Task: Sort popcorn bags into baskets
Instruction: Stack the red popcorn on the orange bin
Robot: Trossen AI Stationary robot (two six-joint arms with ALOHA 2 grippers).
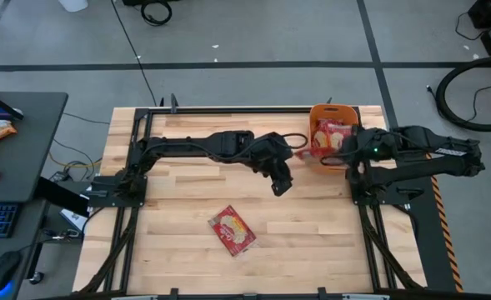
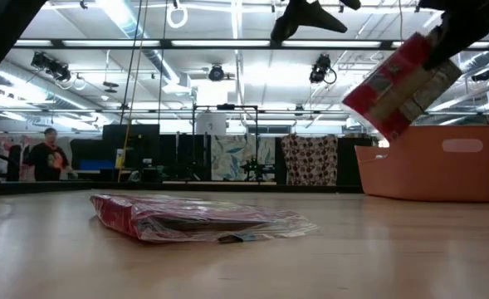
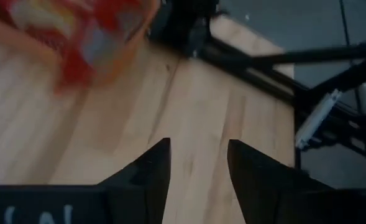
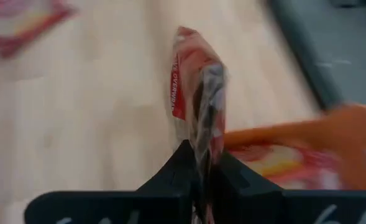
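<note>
Right gripper (image 4: 202,163): clamped on a popcorn bag (image 4: 198,87) beside the basket (image 1: 324,117).
Left gripper (image 3: 198,163): fingers apart, empty.
Table (image 1: 178,217): one bag (image 1: 232,230) lay flat.

Left claw (image 3: 198,163) open, right claw (image 4: 201,163) clamped shut.

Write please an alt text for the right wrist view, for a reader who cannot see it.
The right tool is shut on the edge of a red popcorn bag, which stands up from it above the wooden table. Beside it is the orange basket with another bag inside, and one more bag lies farther off on the table.
</note>
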